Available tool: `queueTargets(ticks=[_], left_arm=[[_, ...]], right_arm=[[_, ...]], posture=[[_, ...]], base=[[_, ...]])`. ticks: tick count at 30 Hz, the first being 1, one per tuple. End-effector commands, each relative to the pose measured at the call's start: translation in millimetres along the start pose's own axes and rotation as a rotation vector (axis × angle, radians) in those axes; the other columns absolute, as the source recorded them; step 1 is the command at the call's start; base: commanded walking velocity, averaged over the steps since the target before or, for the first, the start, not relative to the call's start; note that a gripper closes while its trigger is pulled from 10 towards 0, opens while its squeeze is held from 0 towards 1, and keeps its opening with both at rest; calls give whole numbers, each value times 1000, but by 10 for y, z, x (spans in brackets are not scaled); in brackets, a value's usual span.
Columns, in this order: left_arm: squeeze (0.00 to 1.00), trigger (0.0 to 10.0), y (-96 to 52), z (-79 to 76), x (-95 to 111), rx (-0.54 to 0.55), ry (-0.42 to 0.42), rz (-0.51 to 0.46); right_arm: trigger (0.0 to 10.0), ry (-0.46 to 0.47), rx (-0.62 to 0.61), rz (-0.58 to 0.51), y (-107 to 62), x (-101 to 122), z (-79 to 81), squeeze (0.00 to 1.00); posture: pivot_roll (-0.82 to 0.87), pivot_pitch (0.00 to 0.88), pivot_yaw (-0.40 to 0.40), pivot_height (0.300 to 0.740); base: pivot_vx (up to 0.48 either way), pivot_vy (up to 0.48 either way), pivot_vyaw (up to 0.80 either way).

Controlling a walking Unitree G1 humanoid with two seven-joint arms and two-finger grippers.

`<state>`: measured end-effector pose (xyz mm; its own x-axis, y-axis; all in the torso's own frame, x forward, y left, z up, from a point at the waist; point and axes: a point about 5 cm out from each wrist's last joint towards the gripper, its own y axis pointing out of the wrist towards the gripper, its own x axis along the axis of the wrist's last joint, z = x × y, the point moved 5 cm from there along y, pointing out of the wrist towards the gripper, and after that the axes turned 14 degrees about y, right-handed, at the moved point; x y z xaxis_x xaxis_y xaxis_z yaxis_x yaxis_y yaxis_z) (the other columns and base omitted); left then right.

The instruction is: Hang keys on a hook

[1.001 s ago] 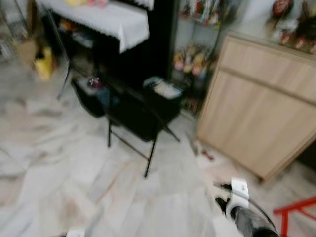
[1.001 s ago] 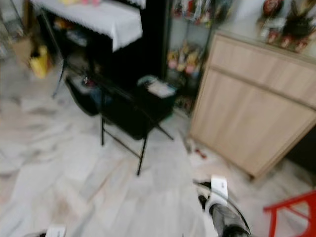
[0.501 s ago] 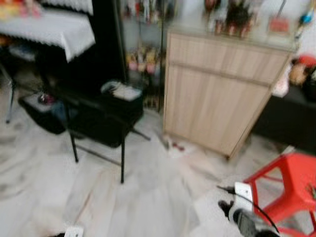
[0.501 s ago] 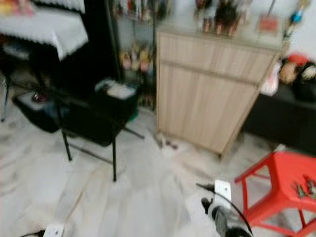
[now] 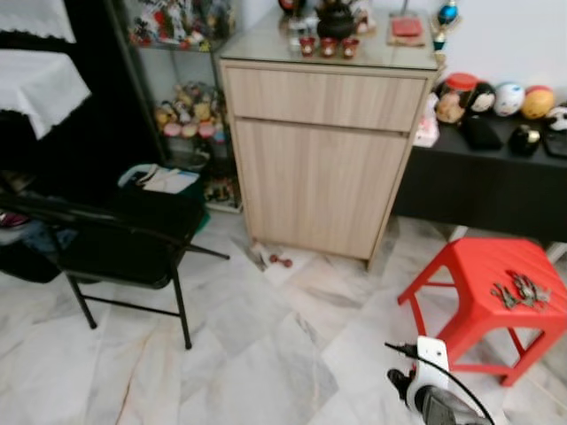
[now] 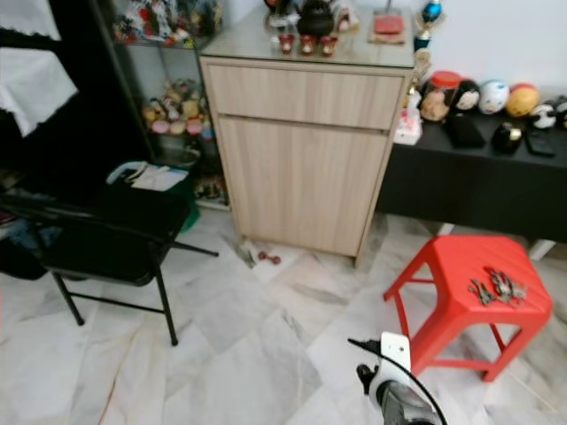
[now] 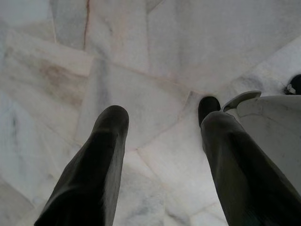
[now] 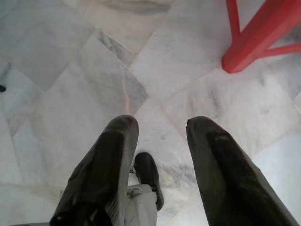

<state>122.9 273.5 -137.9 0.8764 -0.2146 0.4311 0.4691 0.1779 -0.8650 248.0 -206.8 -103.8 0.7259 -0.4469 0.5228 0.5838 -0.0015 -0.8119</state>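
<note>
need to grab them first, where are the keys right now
The keys lie on top of the red stool, toward its right end, on the robot's right in the eye views, in front of the black low table beside the wooden cabinet.

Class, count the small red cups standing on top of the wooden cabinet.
3. The small red cups stand in a row on the wooden cabinet top, before the dark teapot: left, middle, right. Others may be hidden behind the ornaments.

nothing readable anywhere here tbh, no lettering, brand or number legible on the wooden cabinet [image 5: 323,168], the red stool [image 5: 485,282] or the small stuff along the black side table [image 5: 496,177]
</note>
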Motion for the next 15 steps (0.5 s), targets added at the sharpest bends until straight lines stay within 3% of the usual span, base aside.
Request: queueTargets(ticks=[1,7,12,15], left_arm=[[0,10000,-19,10,-67,1,23,13],[0,10000,-21,11,-91,-4,47,28],[0,10000,-18,-6,-96,-6,19,35],[0,10000,-16,-27,-105,-4,-14,41]], right_arm=[[10000,6,-7,6,-5,-11,-28,0],[10000,2,-8,12,-6,-21,-33,0],[10000,-12,-26,-7,-7,14,-54,0],[10000,11,-72,-58,-14,72,-111,0]], posture=[[38,0,30,740],[24,0,33,740],[16,0,33,740],[13,0,29,740]], base=[[0,0,-675],[0,-429,-676],[0,0,-620],[0,0,0]])
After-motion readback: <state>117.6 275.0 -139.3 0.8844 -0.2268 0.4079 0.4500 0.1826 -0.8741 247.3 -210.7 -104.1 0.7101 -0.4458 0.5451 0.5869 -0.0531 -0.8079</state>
